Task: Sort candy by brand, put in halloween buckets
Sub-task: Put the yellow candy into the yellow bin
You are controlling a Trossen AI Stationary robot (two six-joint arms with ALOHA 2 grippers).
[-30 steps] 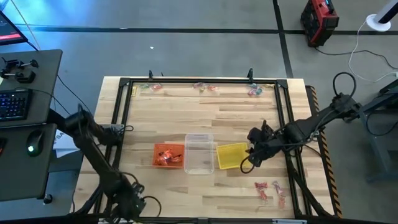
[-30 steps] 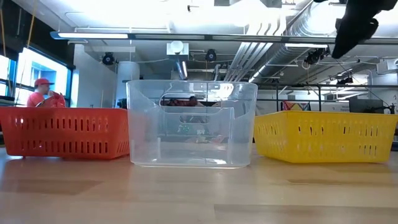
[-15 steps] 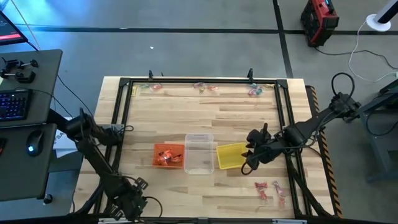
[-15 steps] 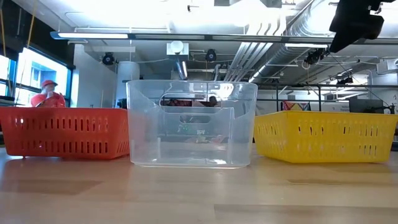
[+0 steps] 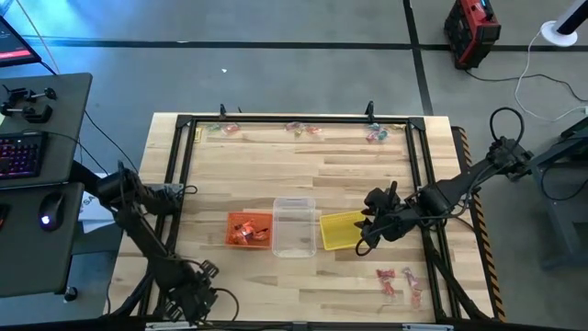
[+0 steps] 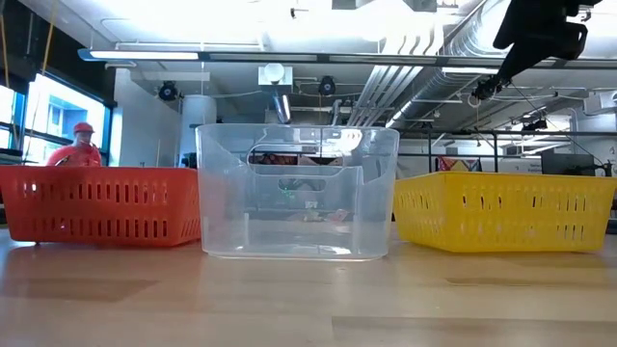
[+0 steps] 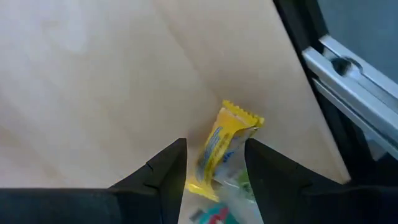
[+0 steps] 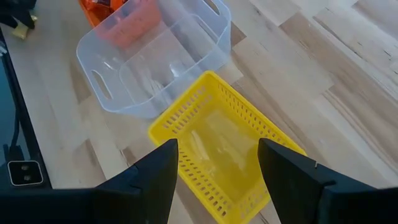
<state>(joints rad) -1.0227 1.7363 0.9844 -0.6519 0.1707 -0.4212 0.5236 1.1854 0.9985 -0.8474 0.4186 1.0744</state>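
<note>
Candy, small wrapped pieces, in several lots. Red-orange pieces [image 5: 245, 230] lie inside the orange bucket [image 5: 263, 241]. Pink pieces [image 5: 396, 280] lie loose on the tabletop [image 5: 303, 175] near its front right corner. Three small clusters sit along the far edge: left [image 5: 224, 130], middle [image 5: 303, 129], right [image 5: 377, 134]; wrapper colours there are too small to tell apart. One yellow-wrapped piece [image 7: 219, 148], with a green and red scrap beside it, lies at the front left corner.

Buckets: three square open tubs in a row at mid-tabletop, sides close together. Orange, slotted walls. Clear bucket [image 5: 294, 227], plain walls with handle cut-outs, nothing seen inside. Yellow bucket [image 5: 342, 230], slotted walls, nothing seen inside from the right wrist view.

Left gripper [image 7: 214, 163]: low at the front left corner, fingers apart, straddling the yellow piece; contact cannot be made out. In the high view the gripper is near the picture's lower edge.

Right gripper [image 5: 366, 223]: above the right end of the yellow bucket, fingers apart, holding nothing. Only its lower end shows in the low view.

Person in red cap [image 6: 77, 145]: partly hidden behind the orange bucket in the low view.
</note>
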